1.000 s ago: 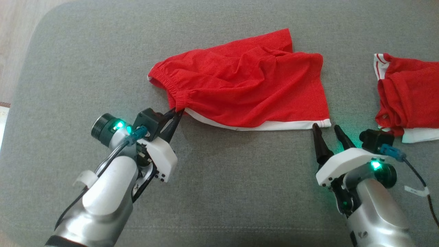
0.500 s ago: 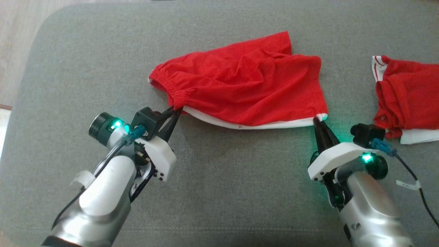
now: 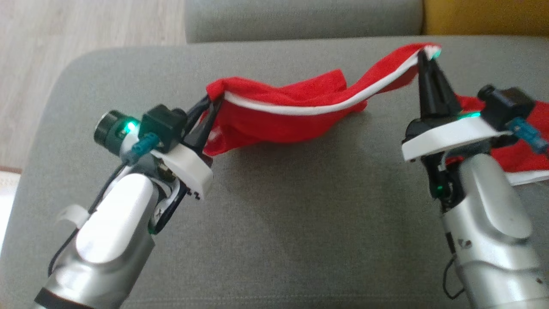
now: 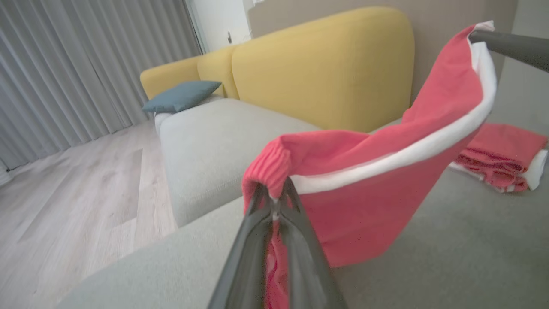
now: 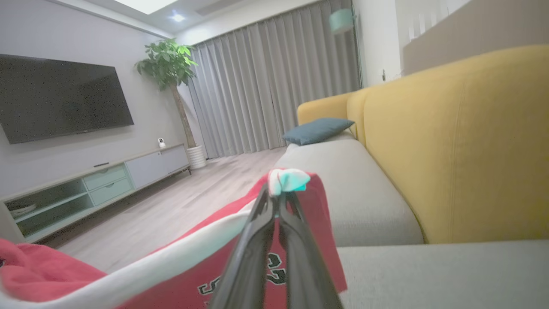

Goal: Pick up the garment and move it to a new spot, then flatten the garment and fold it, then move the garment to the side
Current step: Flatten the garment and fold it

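The garment [image 3: 296,111] is a pair of red shorts with a white side stripe, lifted off the grey cushion [image 3: 300,206] and hanging slack between my two grippers. My left gripper [image 3: 212,99] is shut on the elastic waistband corner, seen up close as bunched red cloth [image 4: 274,171] in the left wrist view. My right gripper [image 3: 424,53] is shut on the white-trimmed hem corner and holds it higher and farther back. In the right wrist view the pinched hem [image 5: 286,180] sits at the fingertips, with black print on the cloth below.
A second red-and-white garment [image 3: 510,141] lies on the cushion at the right, partly behind my right arm, also in the left wrist view [image 4: 502,159]. Yellow sofa backrest [image 4: 326,64] rises behind. Wooden floor [image 3: 64,38] lies past the cushion's left edge.
My right gripper closed on the hem corner. Both arms then raised the shorts off the cushion, the right end highest. The head camera tilted up, showing the sofa back.
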`<state>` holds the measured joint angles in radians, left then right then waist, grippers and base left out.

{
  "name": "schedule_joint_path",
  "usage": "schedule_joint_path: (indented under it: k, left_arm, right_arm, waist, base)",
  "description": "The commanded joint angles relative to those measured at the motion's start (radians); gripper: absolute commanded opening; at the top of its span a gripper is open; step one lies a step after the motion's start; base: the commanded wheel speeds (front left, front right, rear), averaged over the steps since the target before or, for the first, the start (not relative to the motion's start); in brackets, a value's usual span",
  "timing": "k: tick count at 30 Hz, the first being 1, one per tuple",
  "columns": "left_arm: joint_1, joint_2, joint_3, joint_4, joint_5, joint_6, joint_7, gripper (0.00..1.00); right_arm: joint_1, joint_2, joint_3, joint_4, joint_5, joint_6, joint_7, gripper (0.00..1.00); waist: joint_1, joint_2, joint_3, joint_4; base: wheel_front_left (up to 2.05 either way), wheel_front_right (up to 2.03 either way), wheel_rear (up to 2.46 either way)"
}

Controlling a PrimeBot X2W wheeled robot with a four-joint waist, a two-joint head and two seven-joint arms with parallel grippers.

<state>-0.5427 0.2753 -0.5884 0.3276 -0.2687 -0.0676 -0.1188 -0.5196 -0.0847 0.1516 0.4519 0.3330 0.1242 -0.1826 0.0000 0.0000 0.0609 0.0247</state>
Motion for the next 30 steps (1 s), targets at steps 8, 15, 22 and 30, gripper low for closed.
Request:
schedule_joint_path:
  k: [8, 15, 22, 30]
  left_arm:
    - [0.006, 0.079, 0.083, -0.27, -0.035, 0.06, 0.08, 0.0]
    - [0.082, 0.13, 0.125, -0.49, -0.06, 0.114, 0.163, 0.0]
    - [0.085, 0.156, 0.181, -0.625, -0.095, 0.154, 0.227, 0.0]
    - [-0.147, 0.138, 0.208, -0.429, -0.152, 0.083, 0.256, 0.0]
  right_arm:
    - [0.136, 0.0, -0.031, -0.362, -0.003, 0.007, 0.119, 0.0]
    - [0.263, 0.024, -0.089, -0.623, -0.027, 0.007, 0.218, 0.0]
    - [0.288, 0.034, -0.112, -0.787, -0.047, 0.007, 0.326, 0.0]
    - [0.018, 0.034, -0.111, -0.611, -0.003, 0.007, 0.416, 0.0]
  waist:
    - [0.0, 0.0, -0.114, -0.015]
    - [0.0, 0.0, -0.132, -0.023]
    - [0.0, 0.0, -0.115, -0.039]
    - [0.0, 0.0, 0.039, -0.052]
  base:
    - [0.0, 0.0, 0.0]
    - [0.0, 0.0, 0.0]
    - [0.0, 0.0, 0.0]
    - [0.0, 0.0, 0.0]
